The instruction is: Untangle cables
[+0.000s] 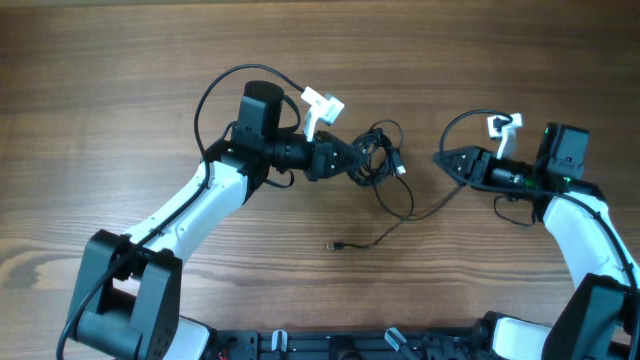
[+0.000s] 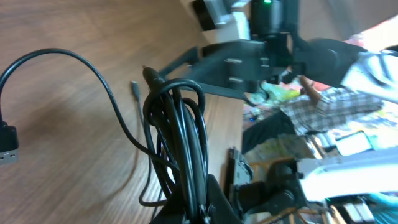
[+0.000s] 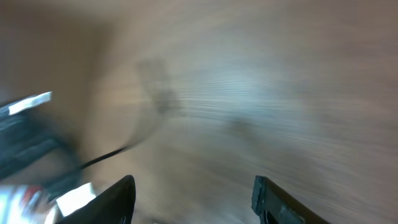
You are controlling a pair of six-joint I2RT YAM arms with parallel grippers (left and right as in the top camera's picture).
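The left gripper (image 1: 352, 160) had the cables (image 1: 380, 150) pinched in a tight clamp. In the left wrist view the bundle (image 2: 183, 137) came straight up out of the closed fingers (image 2: 211, 199) as a bunch of doubled-over black loops, so the knotty part sat right at the tip of that pincer, about mid-table on the wooden table (image 1: 150, 80).

One loose strand (image 1: 405, 205) hung off the bundle toward the near edge, curled round and ran on to a small plug end (image 1: 335, 245) lying on the wood, well apart from both grippers. Another branch of it headed up toward the right arm. A wider flat plug (image 2: 6, 143) showed at the left edge of the left wrist view, on a strand arching over the tabletop.

The right gripper (image 1: 442, 158) sat just to the right of the bundle, tip pointed at it but not touching. Its own camera was badly blurred, but the two fingers (image 3: 118, 193) stood wide apart with only bare wood between them. A thin dark line (image 3: 106, 158) off to their left looked like one cable strand, though it was too smeared to be sure.
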